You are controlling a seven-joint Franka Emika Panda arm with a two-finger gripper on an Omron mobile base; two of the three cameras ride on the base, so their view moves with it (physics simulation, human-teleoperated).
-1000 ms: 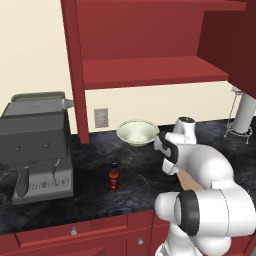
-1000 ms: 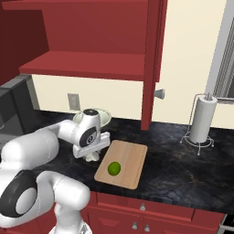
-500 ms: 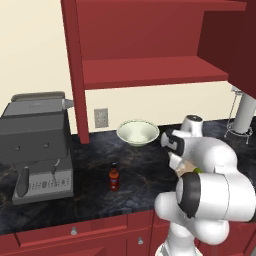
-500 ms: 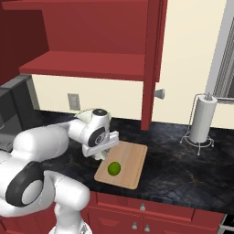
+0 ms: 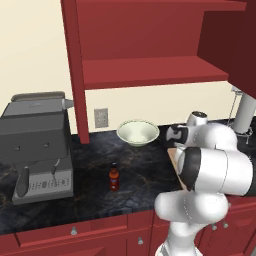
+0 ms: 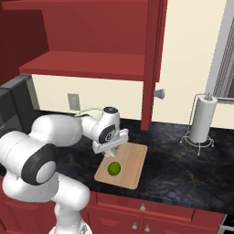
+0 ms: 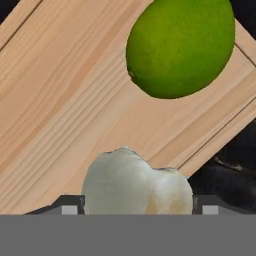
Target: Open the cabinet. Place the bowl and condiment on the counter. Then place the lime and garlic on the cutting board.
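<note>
My gripper point(image 6: 111, 153) hangs low over the left end of the cutting board point(image 6: 131, 159), shut on the white garlic point(image 7: 136, 185), which sits between its tips in the hand view. The lime point(image 6: 114, 168) lies on the board point(image 7: 65, 100) just beyond the garlic, seen large in the hand view as the lime point(image 7: 180, 47). The bowl point(image 5: 138, 132) stands on the counter point(image 5: 140, 172) by the wall, and the condiment point(image 5: 114, 177) stands upright in front of it. The cabinet point(image 5: 150, 45) above is open, its shelves bare.
A grey coffee machine point(image 5: 37, 145) fills the counter's left end. A paper towel holder point(image 6: 202, 119) stands at the right by the wall. The open cabinet door point(image 6: 153, 64) hangs down behind the board. A wall outlet point(image 5: 100, 118) is left of the bowl.
The arm has swung right from beside the bowl to over the cutting board's left end, carrying the garlic. Lime, bowl and condiment have stayed put.
</note>
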